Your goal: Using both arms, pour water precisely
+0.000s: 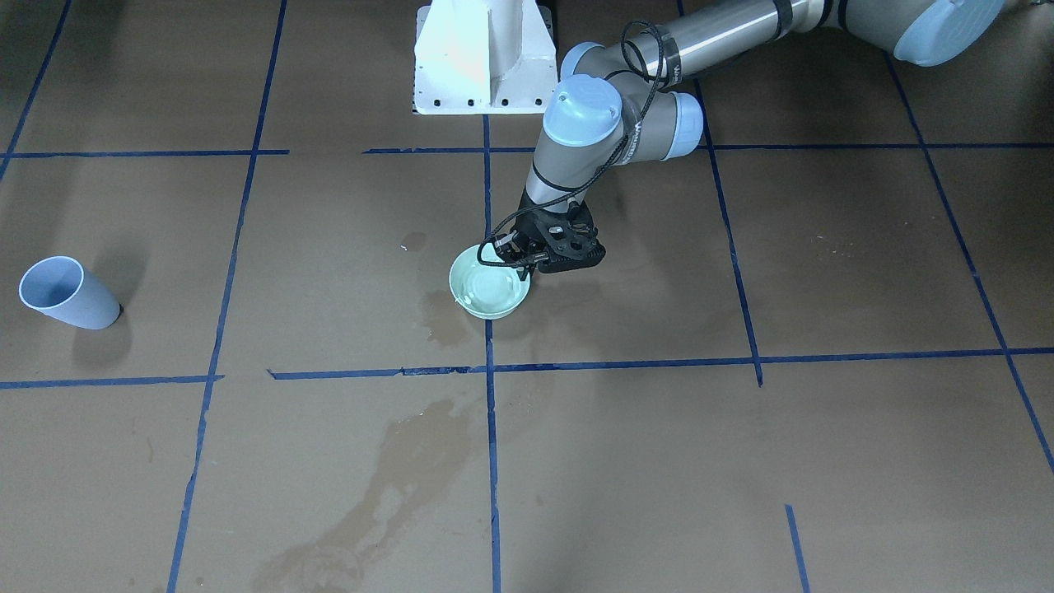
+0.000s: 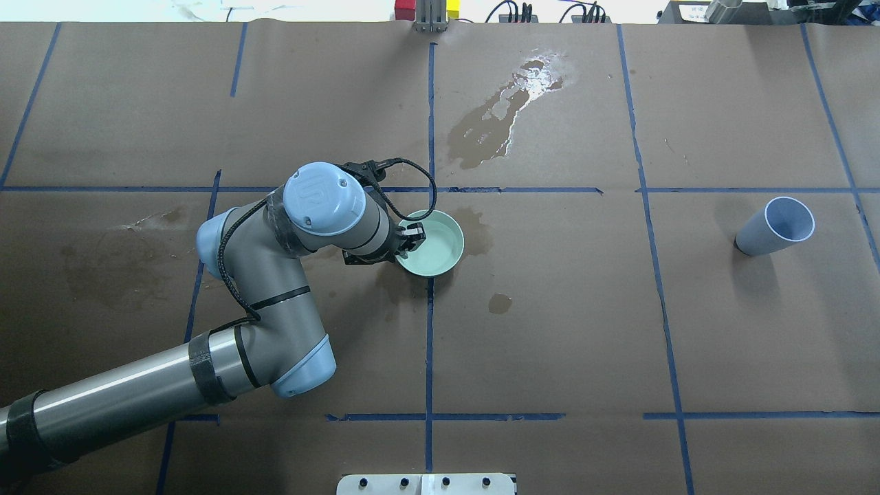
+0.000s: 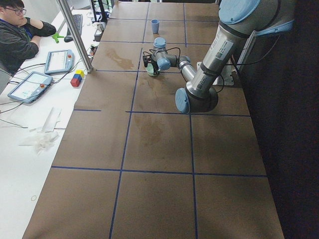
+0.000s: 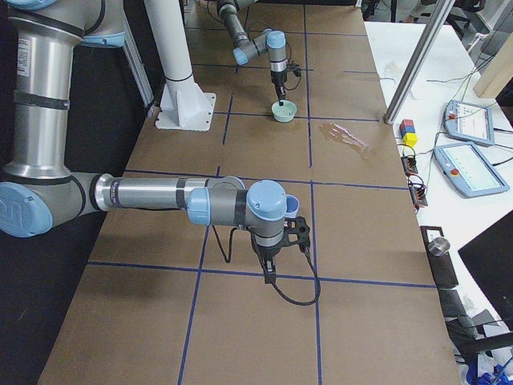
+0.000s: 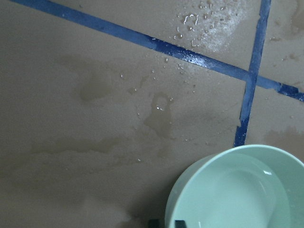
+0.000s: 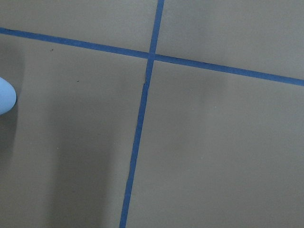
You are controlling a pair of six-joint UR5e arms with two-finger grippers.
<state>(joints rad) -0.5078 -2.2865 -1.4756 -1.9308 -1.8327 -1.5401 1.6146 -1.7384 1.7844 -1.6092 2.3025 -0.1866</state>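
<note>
water (image 5: 240, 197) — bowl (image 2: 458, 242) rim in left claw (image 2: 411, 238)

Bench (image 2: 550, 330): mostly open brown paper. Obstacles: bowl (image 2: 440, 247) near centre, its left rim occupied by left gripper (image 2: 412, 238), jaws astride the wall; left arm (image 2: 275, 302) slanting over the left half, barring approach from that side. Bowl's right and far sides free. Cup (image 2: 773, 227) well apart at right, open all round. Pedestal (image 1: 486, 58) at the robot's edge. Right arm (image 4: 152, 195) over the right end. Puddle (image 2: 509, 113) flat, beyond the bowl.
</note>
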